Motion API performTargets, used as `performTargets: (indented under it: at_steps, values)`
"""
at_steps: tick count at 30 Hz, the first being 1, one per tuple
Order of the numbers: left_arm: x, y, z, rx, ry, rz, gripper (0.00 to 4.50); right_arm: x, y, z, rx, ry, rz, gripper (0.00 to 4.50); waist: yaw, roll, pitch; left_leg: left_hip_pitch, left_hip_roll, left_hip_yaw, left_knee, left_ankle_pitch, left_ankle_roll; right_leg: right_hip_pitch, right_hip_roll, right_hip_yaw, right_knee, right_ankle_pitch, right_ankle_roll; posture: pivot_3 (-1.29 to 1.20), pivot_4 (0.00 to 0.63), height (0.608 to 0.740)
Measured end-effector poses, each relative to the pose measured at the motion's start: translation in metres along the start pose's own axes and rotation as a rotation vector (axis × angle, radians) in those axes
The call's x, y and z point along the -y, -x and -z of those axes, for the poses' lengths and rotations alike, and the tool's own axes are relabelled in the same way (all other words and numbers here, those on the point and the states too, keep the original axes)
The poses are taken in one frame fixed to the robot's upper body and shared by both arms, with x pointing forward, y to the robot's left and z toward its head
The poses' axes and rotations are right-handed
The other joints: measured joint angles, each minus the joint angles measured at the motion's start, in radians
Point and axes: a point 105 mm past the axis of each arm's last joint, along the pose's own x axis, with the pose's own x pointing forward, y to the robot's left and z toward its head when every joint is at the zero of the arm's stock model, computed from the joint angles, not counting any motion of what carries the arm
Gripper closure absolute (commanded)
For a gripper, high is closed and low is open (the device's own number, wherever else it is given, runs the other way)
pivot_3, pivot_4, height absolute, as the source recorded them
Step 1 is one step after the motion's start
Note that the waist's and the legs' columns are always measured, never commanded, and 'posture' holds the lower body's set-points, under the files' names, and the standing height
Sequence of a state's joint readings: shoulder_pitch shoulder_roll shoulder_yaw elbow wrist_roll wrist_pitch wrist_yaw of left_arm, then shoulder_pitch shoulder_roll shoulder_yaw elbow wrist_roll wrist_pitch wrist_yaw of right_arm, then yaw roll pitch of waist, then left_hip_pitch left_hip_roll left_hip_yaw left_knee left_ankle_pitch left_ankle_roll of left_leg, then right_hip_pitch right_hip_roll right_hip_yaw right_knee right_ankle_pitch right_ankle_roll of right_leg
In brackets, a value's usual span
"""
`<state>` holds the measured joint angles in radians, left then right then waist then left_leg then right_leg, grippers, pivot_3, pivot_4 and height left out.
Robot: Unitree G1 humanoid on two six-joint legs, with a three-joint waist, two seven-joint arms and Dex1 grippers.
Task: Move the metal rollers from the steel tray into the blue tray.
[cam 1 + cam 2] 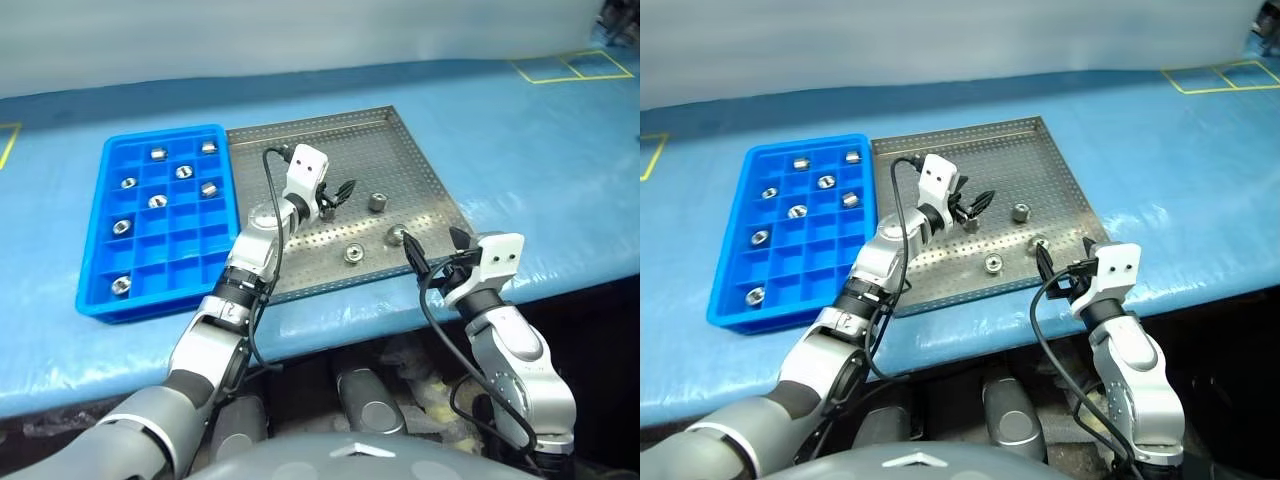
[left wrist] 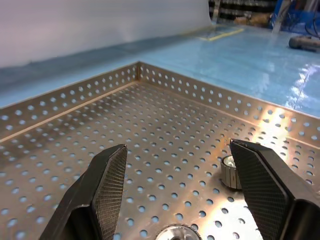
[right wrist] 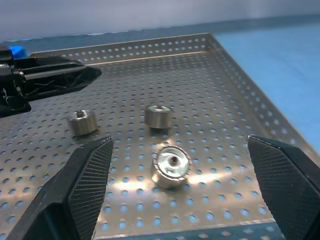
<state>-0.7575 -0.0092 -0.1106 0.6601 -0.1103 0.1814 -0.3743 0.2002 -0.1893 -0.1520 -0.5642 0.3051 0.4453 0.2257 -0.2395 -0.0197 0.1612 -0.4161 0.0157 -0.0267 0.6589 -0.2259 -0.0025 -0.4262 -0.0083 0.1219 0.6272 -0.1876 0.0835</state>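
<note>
- Right end effector (image 1: 432, 252): fingers spread wide, grasping nothing, at the steel tray's (image 1: 420, 165) near rim; one metal roller (image 3: 171, 166) lies just ahead between its fingers, two more beyond.
- Left end effector (image 1: 338, 195): released, empty, over the tray's middle, a roller (image 1: 377, 201) just beside it.
- Farther left, the blue tray (image 1: 95, 265) on the table (image 1: 540, 140) holds eight rollers.

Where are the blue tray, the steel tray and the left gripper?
blue tray (image 1: 92, 296), left eye view, near rim.
steel tray (image 1: 330, 120), left eye view, far rim.
left gripper (image 2: 177, 175), left wrist view, midway between its open fingertips.
</note>
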Motion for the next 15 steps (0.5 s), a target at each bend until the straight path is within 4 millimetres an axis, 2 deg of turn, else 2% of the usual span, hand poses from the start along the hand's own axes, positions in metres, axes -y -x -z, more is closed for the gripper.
performTargets:
  at_steps: [5, 7, 10, 15]
  values:
    - [-0.009, 0.001, 0.03, -0.115, 0.006, -0.05, 0.9, 0.005, 0.005, 0.003, -0.011, 0.0, 0.033, 0.0, -0.071, 0.0, 0.0, 0.001, 0.0, -0.001, -0.002, 0.0, 0.0, 0.0, 0.0, 0.0, 0.0, 0.0, 0.001, -0.37, 0.15, 0.74]
    - [-0.013, 0.0, 0.031, -0.131, -0.017, -0.08, 1.07, 0.006, 0.005, 0.003, -0.01, 0.001, 0.037, 0.0, -0.089, 0.0, 0.0, 0.001, 0.0, -0.001, -0.002, 0.0, 0.0, 0.001, 0.0, 0.0, 0.0, 0.0, 0.001, -0.36, 0.15, 0.74]
    - [-0.018, 0.002, 0.033, -0.143, -0.013, -0.128, 1.81, 0.007, 0.005, 0.002, -0.009, 0.003, 0.043, 0.0, -0.111, 0.0, 0.0, 0.002, 0.0, -0.001, -0.003, 0.0, 0.0, 0.002, 0.0, 0.001, 0.0, 0.0, 0.001, -0.35, 0.15, 0.74]
    - [-0.029, 0.01, 0.033, -0.115, 0.023, -0.22, 3.55, 0.006, 0.004, 0.001, -0.007, 0.009, 0.034, 0.0, -0.118, 0.0, 0.0, 0.003, 0.0, -0.001, -0.003, 0.0, 0.0, 0.002, 0.0, 0.001, 0.0, 0.0, 0.001, -0.32, 0.15, 0.74]
